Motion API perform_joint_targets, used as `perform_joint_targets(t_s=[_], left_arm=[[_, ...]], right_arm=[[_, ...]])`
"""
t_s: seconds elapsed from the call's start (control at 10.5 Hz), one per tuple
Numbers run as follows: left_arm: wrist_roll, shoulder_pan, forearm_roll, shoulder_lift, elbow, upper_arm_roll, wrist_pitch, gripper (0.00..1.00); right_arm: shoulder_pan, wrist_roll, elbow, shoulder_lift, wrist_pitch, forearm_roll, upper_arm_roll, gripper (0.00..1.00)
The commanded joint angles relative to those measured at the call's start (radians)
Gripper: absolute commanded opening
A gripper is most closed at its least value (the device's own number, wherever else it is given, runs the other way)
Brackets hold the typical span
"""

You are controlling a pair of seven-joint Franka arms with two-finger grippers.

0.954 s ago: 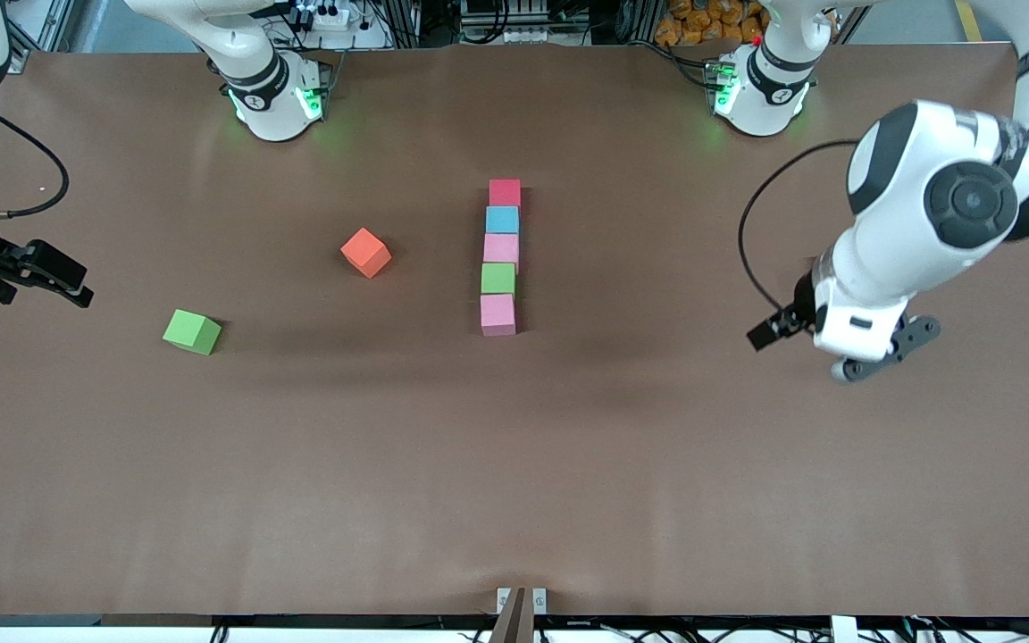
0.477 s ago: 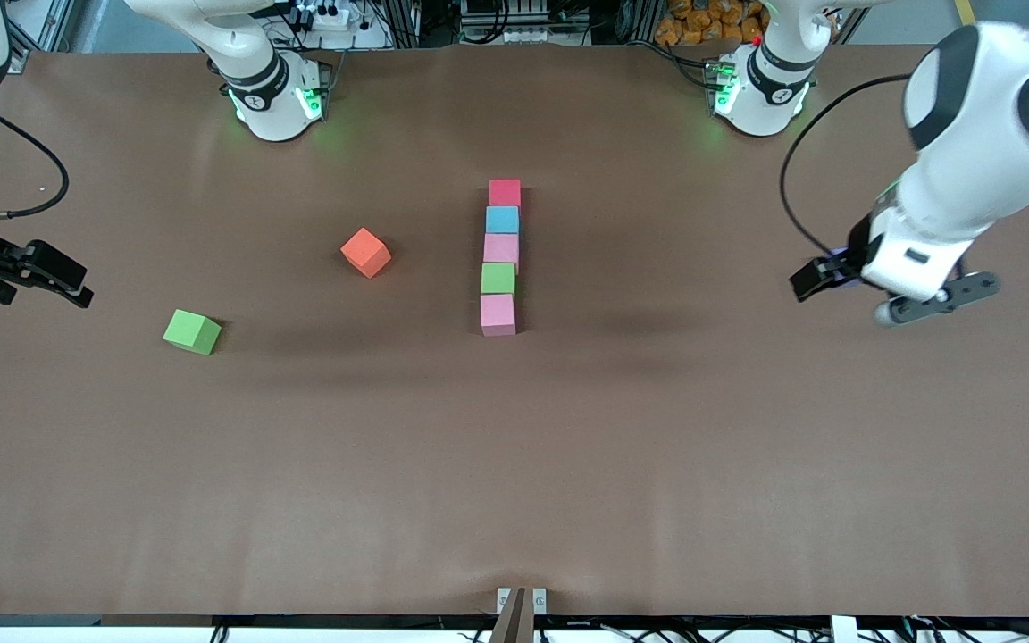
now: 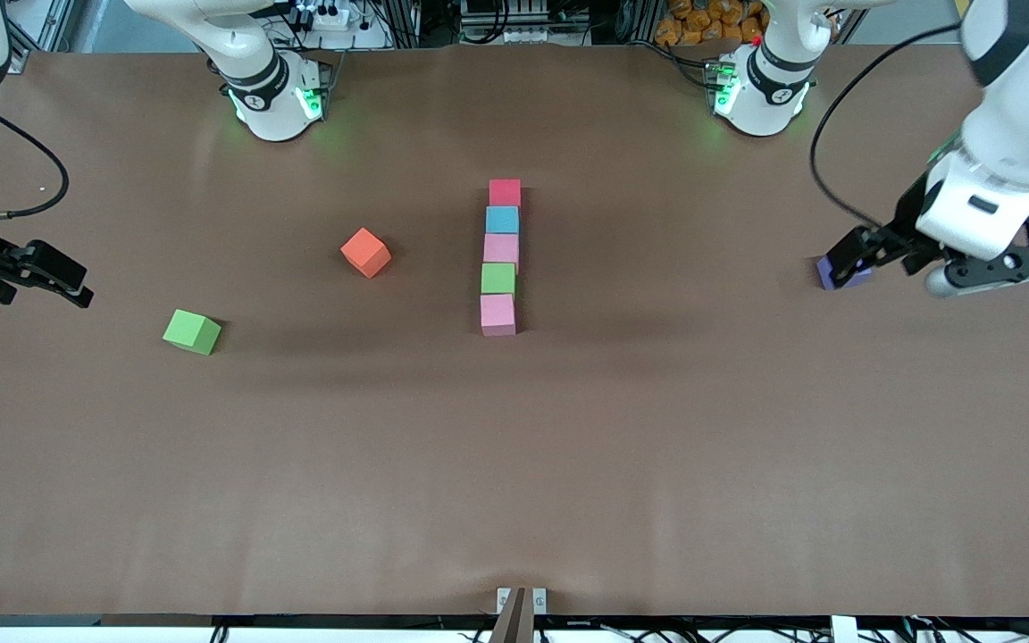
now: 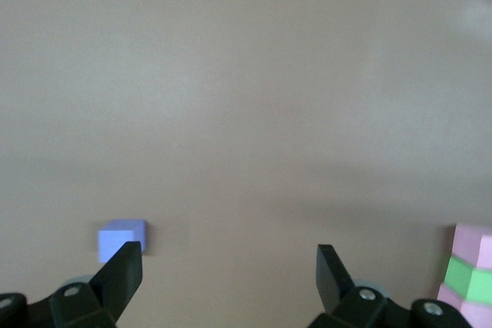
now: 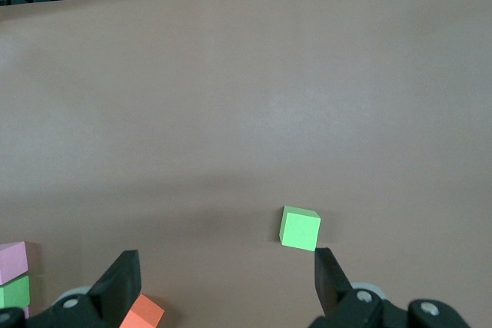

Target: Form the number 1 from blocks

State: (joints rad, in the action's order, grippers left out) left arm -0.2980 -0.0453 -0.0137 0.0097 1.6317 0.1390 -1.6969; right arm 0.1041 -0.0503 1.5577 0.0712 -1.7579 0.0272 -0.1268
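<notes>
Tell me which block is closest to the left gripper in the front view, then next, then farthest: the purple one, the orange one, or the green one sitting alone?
1. Purple block: right beside the open left gripper, at the left arm's end of the table.
2. Orange block: past the line of blocks, toward the right arm's end.
3. Lone green block: farthest, near the waiting right gripper.

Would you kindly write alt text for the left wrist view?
The open left gripper hangs above a bare brown table, with a purple block by one fingertip and a pink and green line of blocks at the frame's edge.
</notes>
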Motion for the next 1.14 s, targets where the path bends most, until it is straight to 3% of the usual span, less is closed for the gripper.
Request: perform_joint_targets(t_s=[0.0, 0.29, 1.05], left_arm=[[0.103, -0.001, -0.012, -0.036, -0.072, -0.003, 0.17, 1.0], [0.167, -0.001, -0.02, -0.039, -0.157, -0.002, 0.287, 1.0], [0.168, 0.001, -0.012, -0.039, -0.162, -0.001, 0.298, 1.0]], right_arm=[[-0.017, 0.012, -0.024, 0.01, 0.017, -0.004, 0.012, 1.0], [-0.018, 0.012, -0.024, 0.01, 0.017, -0.004, 0.012, 1.0], [-0.023, 0.012, -0.024, 0.012, 0.017, -0.003, 0.012, 1.0]])
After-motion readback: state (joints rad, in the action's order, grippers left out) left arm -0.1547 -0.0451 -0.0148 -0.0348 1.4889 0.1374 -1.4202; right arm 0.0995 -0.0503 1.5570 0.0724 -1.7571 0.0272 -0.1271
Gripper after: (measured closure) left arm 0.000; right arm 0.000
